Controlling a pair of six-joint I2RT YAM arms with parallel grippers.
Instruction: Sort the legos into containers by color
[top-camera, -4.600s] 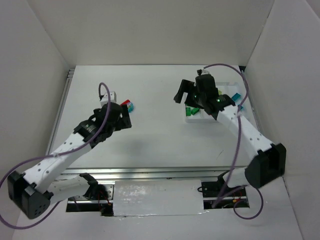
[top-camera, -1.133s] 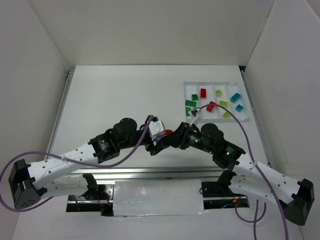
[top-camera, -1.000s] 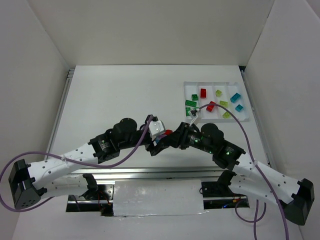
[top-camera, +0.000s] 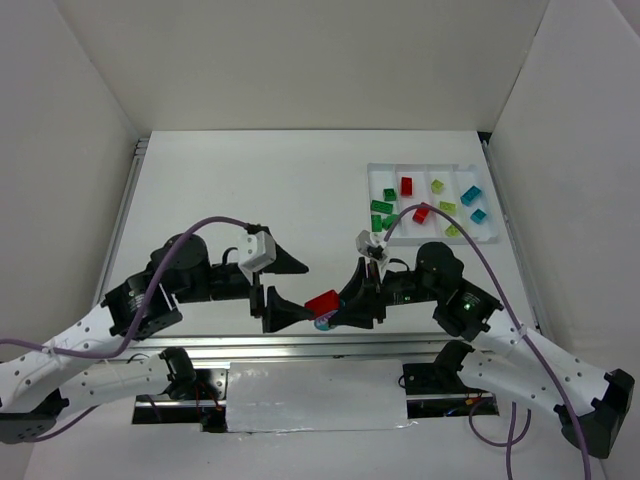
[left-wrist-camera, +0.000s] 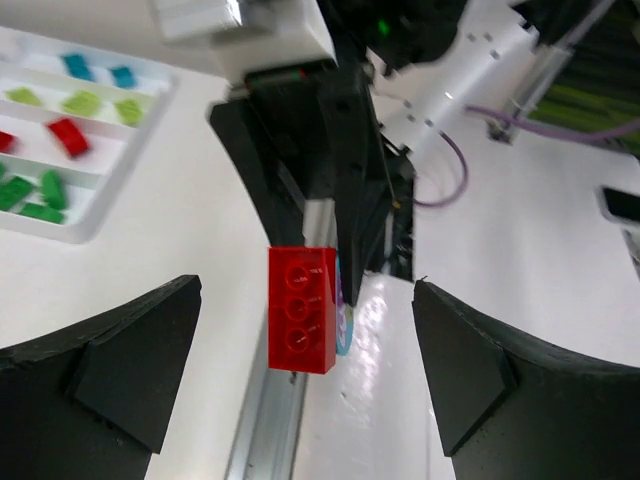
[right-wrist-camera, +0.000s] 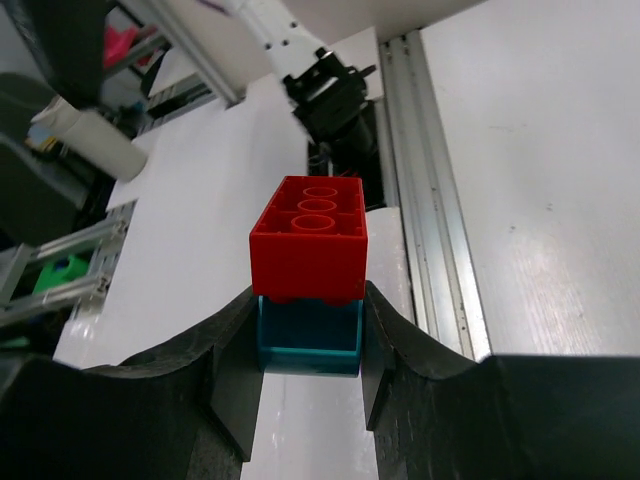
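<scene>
White worktop boxed by walls on left, back and right. Top view: wide bare area at centre and left, metal rail along near edge. White tray sits far right, close to right wall. Sorted bricks lie in it as green, red, yellow-green, teal from left to right, one colour per compartment. Both arms reach to the near edge, well apart from tray. Right gripper carries a stacked pair, red brick on teal brick. Left gripper faces it, jaws wide, nothing held, lower tip near the red brick.

Left wrist view: left fingers spread far apart at bottom corners. Red brick hangs upright in the gap between them and touches neither. Only a teal sliver shows behind it. Right arm's black jaws come down from above onto the pair and block the middle. Tray is at upper left, open worktop between.

Right wrist view: right fingers are clamped on both sides of the teal brick. Red brick sits on top, studs up, above the fingertips. Rail runs just right of the pair, bare worktop beyond it.
</scene>
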